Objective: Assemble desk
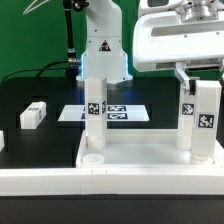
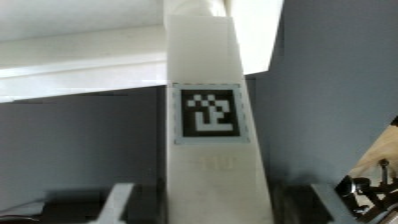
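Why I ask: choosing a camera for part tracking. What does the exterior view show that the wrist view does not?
Only the exterior view: a round corner socket, an upright leg toward the exterior view's left, a second upright leg at its right edge, a loose leg lying on the black table, the marker board. Only the wrist view: the tool's fingers closely flanking the tagged leg. Both: that tagged leg, held by the tool.
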Controlling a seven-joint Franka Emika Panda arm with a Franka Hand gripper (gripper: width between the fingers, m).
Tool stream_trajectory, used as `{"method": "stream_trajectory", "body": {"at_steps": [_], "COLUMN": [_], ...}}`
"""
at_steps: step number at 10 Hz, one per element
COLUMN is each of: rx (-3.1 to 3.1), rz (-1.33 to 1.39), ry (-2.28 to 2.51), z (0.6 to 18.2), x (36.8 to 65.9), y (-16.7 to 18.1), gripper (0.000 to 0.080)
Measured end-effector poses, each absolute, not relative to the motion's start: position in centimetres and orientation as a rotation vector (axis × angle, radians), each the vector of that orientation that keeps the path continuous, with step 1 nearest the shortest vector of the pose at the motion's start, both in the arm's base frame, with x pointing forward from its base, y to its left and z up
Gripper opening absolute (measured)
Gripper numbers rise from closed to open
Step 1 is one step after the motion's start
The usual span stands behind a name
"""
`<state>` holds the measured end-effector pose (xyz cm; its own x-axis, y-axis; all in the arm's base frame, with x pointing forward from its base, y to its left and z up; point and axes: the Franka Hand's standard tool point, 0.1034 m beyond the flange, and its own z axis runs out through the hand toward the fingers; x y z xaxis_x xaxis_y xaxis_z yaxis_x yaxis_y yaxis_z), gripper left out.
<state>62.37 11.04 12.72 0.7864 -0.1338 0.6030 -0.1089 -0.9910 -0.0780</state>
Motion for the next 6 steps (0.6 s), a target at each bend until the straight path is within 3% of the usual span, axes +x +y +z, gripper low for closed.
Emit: {"method": "stream_trajectory", "body": {"at_steps": [4,5,6], "rx": [-2.926,-2.927,-2.927], "rz": [-0.999,-0.999,-0.999], "ry": [0.239,0.236,0.234], "z": [12.71,12.70,12.70], "x": [62.28,62.27,62.27], "y": [10.93,10.97,10.97], "gripper": [0.0288,0.0370,0.0507]}}
